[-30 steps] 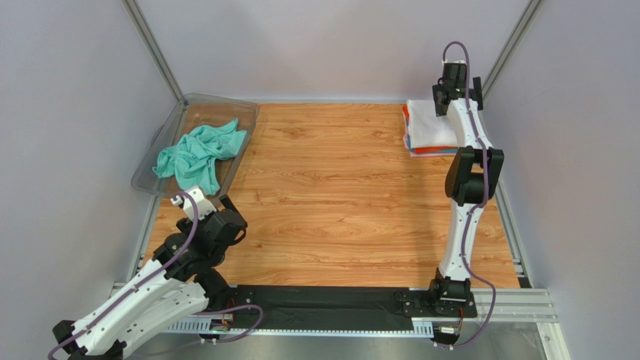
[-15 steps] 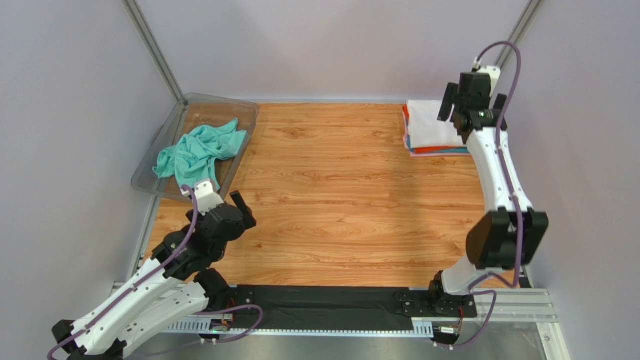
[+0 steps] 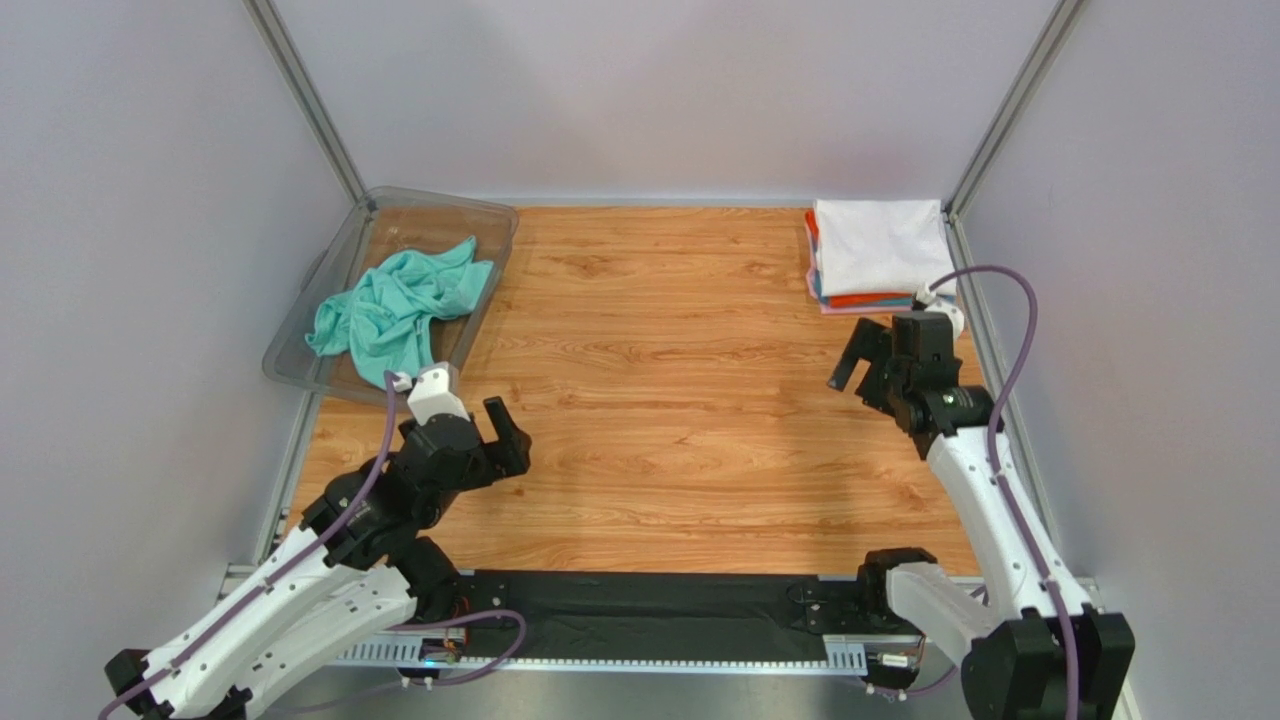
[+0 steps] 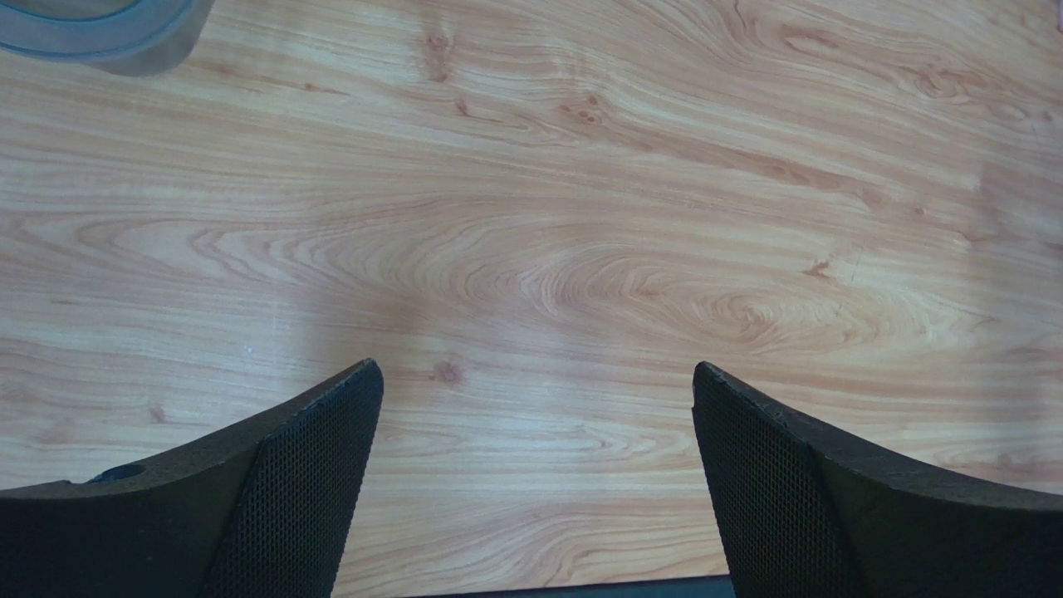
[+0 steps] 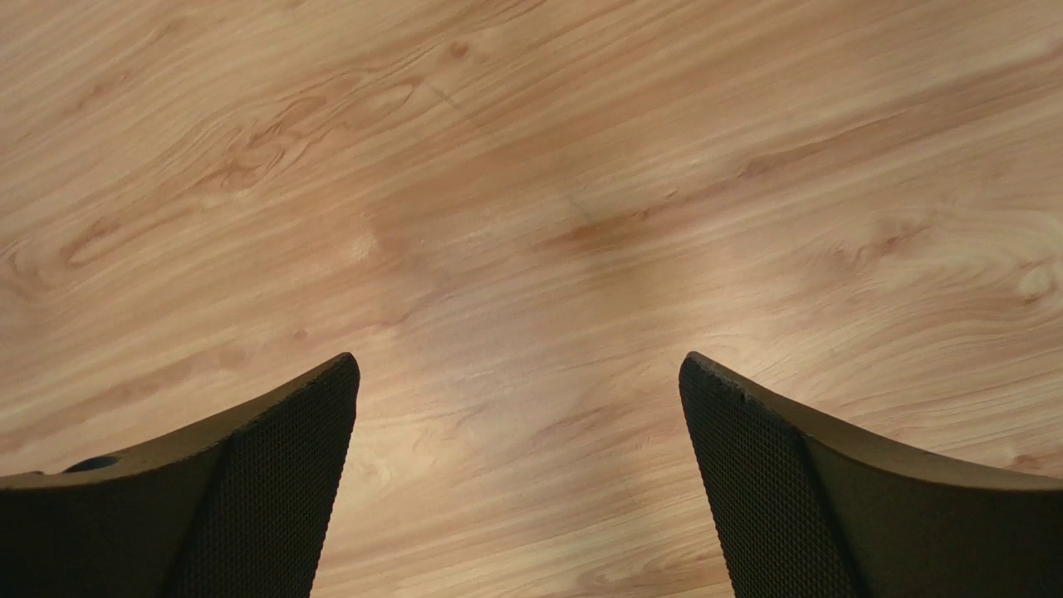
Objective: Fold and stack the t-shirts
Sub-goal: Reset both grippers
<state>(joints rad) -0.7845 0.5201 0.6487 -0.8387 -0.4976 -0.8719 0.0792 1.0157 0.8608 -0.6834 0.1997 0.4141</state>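
the top view took in the whole worktop (image 3: 676, 405). a crumpled green tee (image 3: 394, 305) lay in the clear tray (image 3: 295, 342) at the far left corner. at the far right corner sat a stack (image 3: 872, 270) of folded tees, with a white tee (image 3: 882, 245) on top and an orange tee (image 3: 851, 302) showing as an edge beneath it. the lower layers were too thin to tell apart.

in that view the left tool (image 3: 507, 425) was over the near left of the worktop, just on the near side of the tray and apart from the green tee. the right tool (image 3: 872, 357) was on the right side, near the stack but not touching it.

the wrist views added what the top view could not settle. the left one showed black textured fingers (image 4: 300, 486) spread wide over bare wood grain, released and gripping nothing, with only a corner of the tray at the upper left. the right one showed the same: fingers (image 5: 262, 486) wide apart, released, with only wood between them. neither wrist view showed any tee.
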